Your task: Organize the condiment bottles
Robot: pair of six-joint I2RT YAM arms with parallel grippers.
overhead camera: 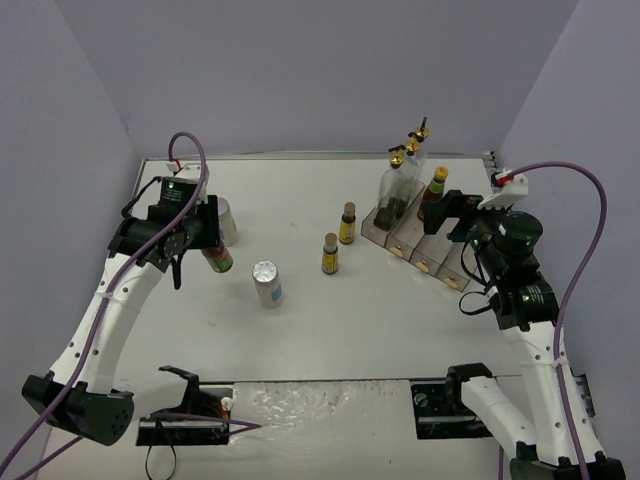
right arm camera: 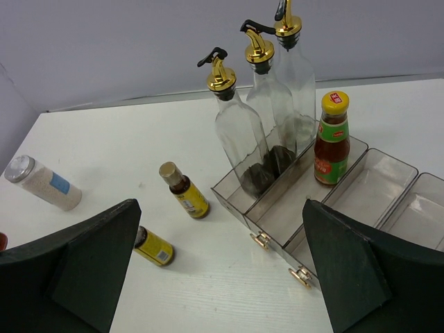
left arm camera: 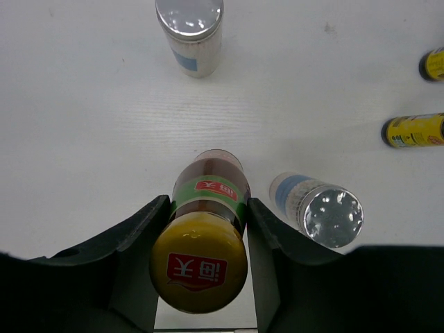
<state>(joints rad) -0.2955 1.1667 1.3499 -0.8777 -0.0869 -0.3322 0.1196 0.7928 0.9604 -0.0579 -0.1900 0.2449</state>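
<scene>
My left gripper (overhead camera: pixel 207 243) (left arm camera: pixel 208 206) is shut on a red-sauce bottle with a yellow cap (overhead camera: pixel 218 259) (left arm camera: pixel 200 263), gripping its green label. One white silver-lidded shaker (overhead camera: pixel 226 220) (left arm camera: pixel 324 212) stands right beside it. The other shaker (overhead camera: pixel 267 283) (left arm camera: pixel 189 31) stands further out. Two small dark yellow-labelled bottles (overhead camera: pixel 347 222) (overhead camera: pixel 330 253) stand mid-table. Three tall glass bottles with gold pourers (right arm camera: pixel 238 139) (right arm camera: pixel 267 97) (right arm camera: pixel 295 73) stand in the rack's first compartment. The second red-sauce bottle (right arm camera: pixel 331 141) (overhead camera: pixel 435 190) stands in the compartment beside it. My right gripper (overhead camera: pixel 453 220) (right arm camera: pixel 222 277) is open and empty above the rack.
The clear four-compartment rack (overhead camera: pixel 420 252) (right arm camera: pixel 277 208) sits at the back right, with gold handles on its near end. Its two right compartments hold nothing. Grey walls close in the table at the back and sides. A dark fixture lies at the near edge (overhead camera: pixel 185 425).
</scene>
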